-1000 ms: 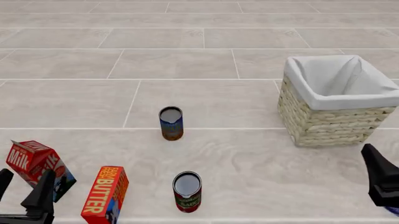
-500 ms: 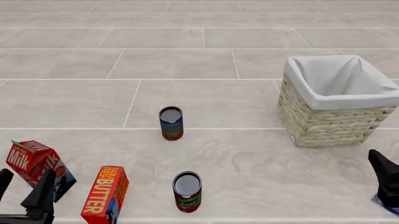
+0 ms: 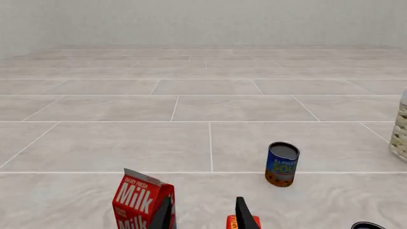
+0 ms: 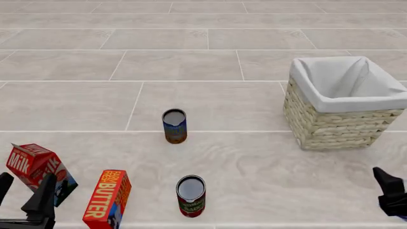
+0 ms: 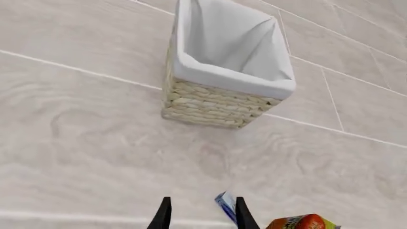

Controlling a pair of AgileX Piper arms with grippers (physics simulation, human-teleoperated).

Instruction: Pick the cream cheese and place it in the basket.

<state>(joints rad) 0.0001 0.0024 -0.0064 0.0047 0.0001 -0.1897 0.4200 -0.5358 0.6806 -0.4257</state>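
The cream cheese (image 5: 223,204) is a small blue box with whitish patches. In the right wrist view it lies on the floor between my right gripper's fingers, close to one finger (image 5: 244,215). My right gripper (image 5: 203,217) is open around it and sits at the front view's lower right edge (image 4: 389,191), where it hides the box. The basket (image 4: 343,102), pale wicker with a white lining, stands upright and empty beyond it, and shows in the right wrist view (image 5: 226,67) too. My left gripper (image 4: 25,186) is open and empty at the lower left.
A red Milk carton (image 4: 35,168) and an orange-red BUTTER box (image 4: 108,198) stand by the left gripper. A blue can (image 4: 174,125) and a red can (image 4: 190,195) stand mid-floor. An orange-red object (image 5: 302,223) lies beside the right gripper.
My right gripper has sunk lower toward the front view's bottom right edge. The left arm and the objects have not moved.
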